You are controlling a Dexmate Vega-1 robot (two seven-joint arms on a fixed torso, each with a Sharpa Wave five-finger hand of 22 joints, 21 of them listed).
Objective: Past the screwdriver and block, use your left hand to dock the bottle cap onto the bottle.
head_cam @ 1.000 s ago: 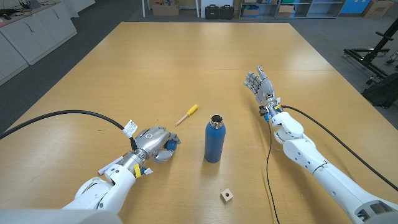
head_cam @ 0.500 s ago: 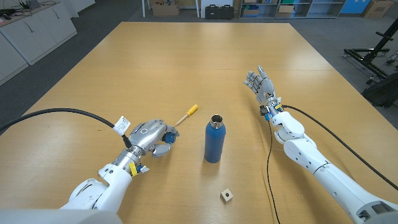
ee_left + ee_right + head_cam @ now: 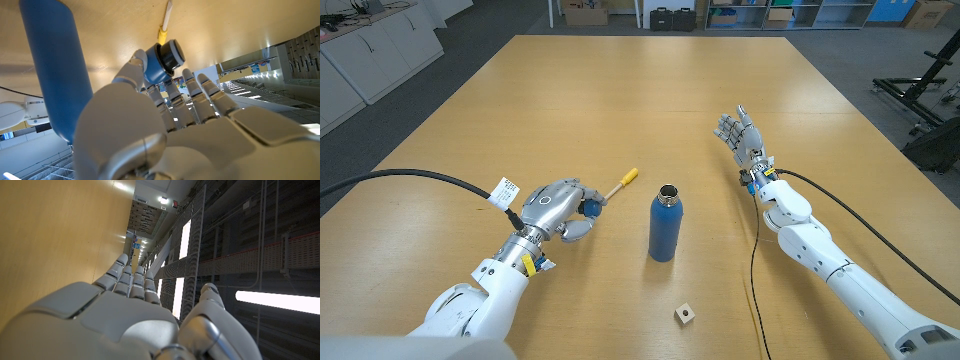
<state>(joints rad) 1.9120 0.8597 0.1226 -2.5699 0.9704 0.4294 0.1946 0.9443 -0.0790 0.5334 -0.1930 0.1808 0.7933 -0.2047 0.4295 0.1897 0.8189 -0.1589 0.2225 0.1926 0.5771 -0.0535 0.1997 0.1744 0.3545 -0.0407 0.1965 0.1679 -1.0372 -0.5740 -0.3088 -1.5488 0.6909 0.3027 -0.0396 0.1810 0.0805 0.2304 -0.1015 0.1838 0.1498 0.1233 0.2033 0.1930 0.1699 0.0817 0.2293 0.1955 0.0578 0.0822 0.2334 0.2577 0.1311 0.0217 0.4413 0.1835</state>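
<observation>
A blue bottle [image 3: 664, 225] stands upright and uncapped near the middle of the table; its body [image 3: 55, 70] also shows in the left wrist view. My left hand [image 3: 555, 208] hovers left of the bottle and pinches the blue bottle cap [image 3: 589, 207] [image 3: 161, 61] at its fingertips. A yellow-handled screwdriver [image 3: 619, 185] [image 3: 163, 25] lies just beyond the cap. A small pale block [image 3: 685, 315] sits near the front edge. My right hand [image 3: 740, 135] [image 3: 125, 315] hovers above the table right of the bottle, fingers apart, holding nothing.
Black cables trail from both arms across the table, one [image 3: 754, 260] passing right of the bottle. Cabinets [image 3: 380, 50] and storage boxes [image 3: 587, 14] stand on the floor beyond the table's far edge.
My left hand has risen and moved away from me and slightly left with the cap, toward the screwdriver. The bottle, block and right hand have stayed put.
</observation>
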